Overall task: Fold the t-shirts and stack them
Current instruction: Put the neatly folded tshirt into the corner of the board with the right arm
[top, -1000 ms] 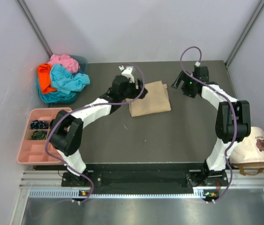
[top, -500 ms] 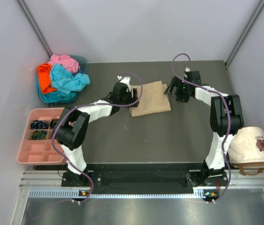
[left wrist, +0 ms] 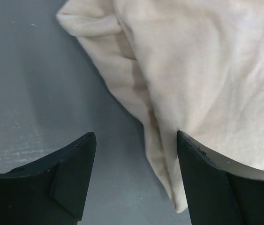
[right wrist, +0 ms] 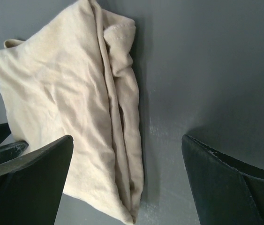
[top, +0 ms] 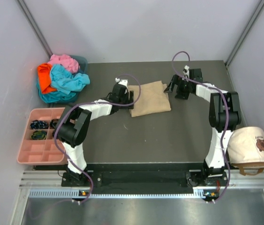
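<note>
- Near right edge of bench [top: 169,138]: 1 cream fabric bag with a brown emblem.
- Near left: 1 pink compartment tray [top: 32,152]; small dark items in its far cells, too small to name.
- 2 arms: left arm [top: 94,108] and right arm [top: 222,112], both reaching to mid-bench.
- 1 tan t-shirt [top: 150,99], folded, flat at bench centre, between the two arms.
- Left jaws: partly open, holding nothing, at the shirt's left edge. In the left wrist view the folded edge of the shirt [left wrist: 207,70] runs between the fingers [left wrist: 71,173]; one finger is over bare bench, the other over cloth. Cannot tell if the tips touch the fabric.
- Right jaws: fully open, holding nothing, at the shirt's far right corner. In the right wrist view the shirt [right wrist: 61,108] edge lies between the fingers [right wrist: 28,173], close to one; the other is over bare bench.
- Far left corner: 1 teal bin [top: 81,60] with a heap of 3 shirts: 1 turquoise t-shirt [top: 68,80], 1 orange t-shirt [top: 44,77], 1 pink t-shirt [top: 64,61], all crumpled and well apart from both jaws.
- Shirts total: 4.
</note>
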